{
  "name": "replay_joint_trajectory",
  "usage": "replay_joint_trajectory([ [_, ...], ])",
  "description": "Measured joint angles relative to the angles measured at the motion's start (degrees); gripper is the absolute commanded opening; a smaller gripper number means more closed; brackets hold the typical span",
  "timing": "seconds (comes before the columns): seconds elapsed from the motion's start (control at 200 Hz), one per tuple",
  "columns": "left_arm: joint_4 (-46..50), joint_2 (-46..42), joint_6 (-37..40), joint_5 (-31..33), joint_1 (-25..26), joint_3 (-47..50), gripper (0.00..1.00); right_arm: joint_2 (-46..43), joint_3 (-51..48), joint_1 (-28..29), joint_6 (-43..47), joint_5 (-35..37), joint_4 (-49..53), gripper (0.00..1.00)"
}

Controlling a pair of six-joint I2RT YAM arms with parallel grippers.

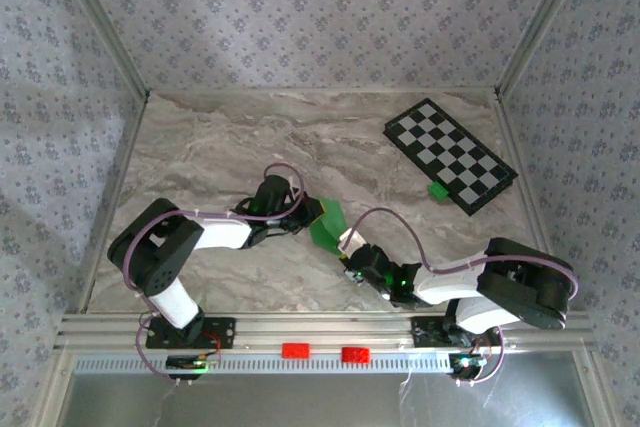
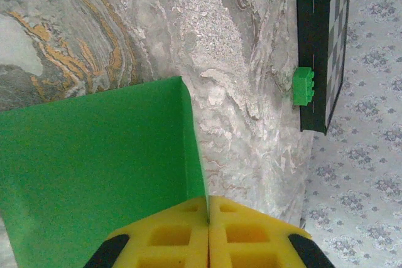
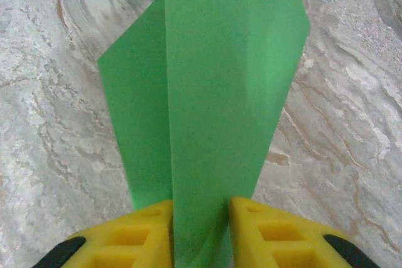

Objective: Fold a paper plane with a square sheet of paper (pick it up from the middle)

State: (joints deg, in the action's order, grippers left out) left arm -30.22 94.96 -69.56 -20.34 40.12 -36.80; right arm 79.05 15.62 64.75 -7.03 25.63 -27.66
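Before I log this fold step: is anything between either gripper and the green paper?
Nothing visible. The left gripper is shut on the square sheet of paper, and the right gripper has it between its fingers.

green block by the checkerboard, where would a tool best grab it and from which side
Judging from the frames, take the green block across its two short ends, coming down from above. It lies flat on the marble table, and one long side touches the edge of the checkered board, so a sideways approach from the board is blocked. The studs are on top, clear of the pads.
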Motion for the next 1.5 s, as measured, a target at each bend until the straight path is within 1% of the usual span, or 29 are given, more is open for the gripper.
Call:
replay_joint_trajectory([
  [0.08,0.00,0.20,-0.07,0.00,0.00,0.00,0.06,0.00,0.00,-0.57,-0.04,-0.22,-0.09,0.24],
  [0.235,-0.02,0.52,-0.15,0.00,0.00,-0.02,0.06,-0.35,0.00,-1.20,-0.24,-1.05,-0.11,0.20],
  [0.355,-0.02,0.98,-0.17,-0.02,0.00,-0.02,0.06,-0.85,0.00,-1.66,-0.61,-1.90,-0.26,0.25],
  [0.47,-0.02,1.18,-0.17,-0.02,0.02,-0.02,0.07,-1.07,0.00,-1.97,-1.05,-2.54,-0.48,0.21],
  [0.61,0.00,1.18,-0.17,-0.02,0.02,-0.13,0.07,-1.07,0.00,-2.78,-1.11,-2.93,-0.48,0.20],
  [0.685,-0.02,1.18,-0.17,0.00,0.00,-0.24,0.07,-1.07,0.00,-2.91,-1.11,-2.99,-0.48,0.24],
  [0.86,-0.02,1.18,-0.17,0.00,0.02,-0.28,0.07,-1.07,-0.28,-3.17,-1.11,-3.02,-1.01,0.26],
  [0.905,0.00,1.18,-0.17,-0.02,0.00,-0.28,0.09,-1.07,-0.48,-3.21,-1.11,-2.99,-1.27,0.28],
  [1.054,-0.02,1.18,-0.15,-0.02,0.02,-0.28,0.14,-1.07,-0.59,-3.39,-1.09,-2.99,-1.38,0.30],
  [1.189,0.02,1.18,-0.02,-0.02,0.02,-0.28,0.16,-1.05,-0.59,-3.54,-0.85,-3.02,-1.95,0.26],
  [1.239,0.02,1.18,0.02,-0.02,0.02,-0.28,0.16,-1.05,-0.59,-3.67,-0.85,-3.04,-2.12,0.23],
  [1.354,0.00,1.18,0.02,-0.13,0.02,-0.28,0.17,-1.05,-0.59,-3.82,-0.66,-3.21,-2.47,0.19],
  [1.399,-0.02,1.18,0.00,-0.26,0.02,-0.28,0.20,-1.05,-0.59,-3.91,-0.68,-3.41,-2.60,0.18],
  [1.439,-0.02,1.18,0.00,-0.42,0.02,-0.28,0.20,-1.05,-0.59,-4.02,-0.68,-3.63,-2.64,0.18],
  [1.499,-0.02,1.18,0.02,-0.66,0.02,-0.28,0.23,-1.05,-0.59,-4.11,-0.66,-3.89,-2.64,0.20],
])
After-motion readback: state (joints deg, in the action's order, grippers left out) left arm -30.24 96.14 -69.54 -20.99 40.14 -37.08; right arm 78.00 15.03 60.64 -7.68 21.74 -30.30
